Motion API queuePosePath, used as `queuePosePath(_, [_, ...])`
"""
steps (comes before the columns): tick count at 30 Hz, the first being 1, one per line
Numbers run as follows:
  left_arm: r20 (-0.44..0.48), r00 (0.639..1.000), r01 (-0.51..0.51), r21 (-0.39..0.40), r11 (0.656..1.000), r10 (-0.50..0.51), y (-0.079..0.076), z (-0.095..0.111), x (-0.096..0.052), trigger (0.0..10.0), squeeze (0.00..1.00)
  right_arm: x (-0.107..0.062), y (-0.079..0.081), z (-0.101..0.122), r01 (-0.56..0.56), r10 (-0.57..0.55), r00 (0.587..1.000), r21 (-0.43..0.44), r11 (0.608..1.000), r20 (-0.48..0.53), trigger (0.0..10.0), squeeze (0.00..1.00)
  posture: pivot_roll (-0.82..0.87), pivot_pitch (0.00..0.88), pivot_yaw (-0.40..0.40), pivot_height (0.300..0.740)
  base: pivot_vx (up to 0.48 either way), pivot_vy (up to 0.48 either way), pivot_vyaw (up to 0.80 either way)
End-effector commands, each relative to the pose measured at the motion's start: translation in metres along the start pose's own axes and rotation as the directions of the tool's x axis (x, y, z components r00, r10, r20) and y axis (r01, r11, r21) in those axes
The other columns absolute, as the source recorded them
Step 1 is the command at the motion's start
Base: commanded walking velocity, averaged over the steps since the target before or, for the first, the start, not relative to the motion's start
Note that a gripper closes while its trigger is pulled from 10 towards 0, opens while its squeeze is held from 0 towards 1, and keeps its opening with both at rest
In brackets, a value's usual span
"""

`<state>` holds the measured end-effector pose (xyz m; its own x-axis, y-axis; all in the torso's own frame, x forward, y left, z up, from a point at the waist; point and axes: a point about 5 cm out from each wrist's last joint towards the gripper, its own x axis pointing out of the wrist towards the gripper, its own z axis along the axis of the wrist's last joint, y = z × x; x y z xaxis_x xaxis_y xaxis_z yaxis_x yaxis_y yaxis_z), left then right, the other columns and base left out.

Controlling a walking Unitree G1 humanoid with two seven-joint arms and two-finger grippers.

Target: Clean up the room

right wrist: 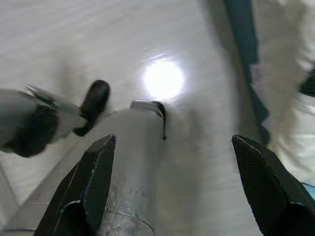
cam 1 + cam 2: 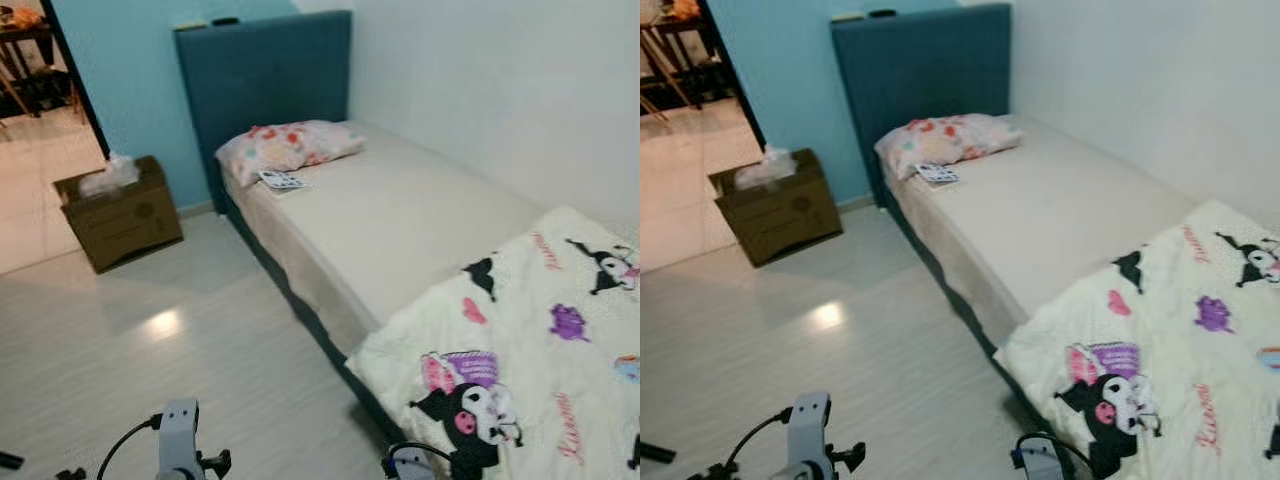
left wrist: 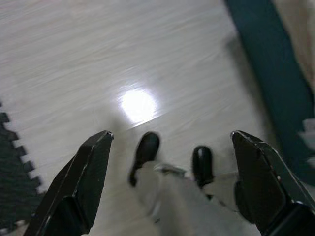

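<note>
— Along the white wall ahead of us runs the bed (image 2: 400, 215), its teal headboard (image 2: 265, 75) against the blue wall. What do we have on it?

— A floral pillow (image 2: 288, 146) at the head end, and a small printed card or booklet (image 2: 281, 181) lying just beside it on the bare mattress. We cannot read it. At the foot end, a cartoon-print blanket (image 2: 520, 350) is rumpled and hangs over the side toward the floor (image 2: 150, 350).

— And off the bed?

— A cardboard box (image 2: 122, 213) stands on the floor by the doorway, near the headboard, with something pale and crumpled sticking out of its top.

— Our arms?

— Both hang low over the pale floor beside the bed frame. Our left gripper (image 3: 170, 182) has its fingers spread wide with nothing between them; our right gripper (image 1: 172, 184) is likewise spread and holds nothing.
</note>
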<state>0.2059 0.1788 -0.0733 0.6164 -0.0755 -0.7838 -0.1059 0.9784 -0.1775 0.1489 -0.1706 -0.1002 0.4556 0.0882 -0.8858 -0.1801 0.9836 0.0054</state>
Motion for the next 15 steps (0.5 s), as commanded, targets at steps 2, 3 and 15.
queuePosePath(2, [-0.017,1.000,-0.013,-0.010,1.000,0.012,0.0011,-0.0042,-0.0005,10.0,0.00,-0.0002,0.0007,-0.0039,0.001,-0.001,1.000,0.003,1.000,-0.022,10.0,0.00,-0.01,0.000,0.007,0.740,0.000,0.000,0.00])
queuePosePath(3, [-0.016,1.000,-0.013,-0.013,1.000,0.013,0.0009,-0.0039,-0.0004,10.0,0.00,-0.0002,0.0004,-0.0037,0.002,-0.002,1.000,0.002,1.000,-0.022,10.0,0.00,-0.01,0.000,0.005,0.740,0.000,0.000,0.00])
queuePosePath(15, [-0.006,1.000,0.005,-0.024,1.000,-0.005,-0.0018,-0.0012,0.0003,10.0,0.00,0.0002,0.0004,-0.0009,0.000,0.000,1.000,-0.007,1.000,-0.017,10.0,0.00,-0.01,0.000,0.001,0.740,0.000,0.000,0.00])
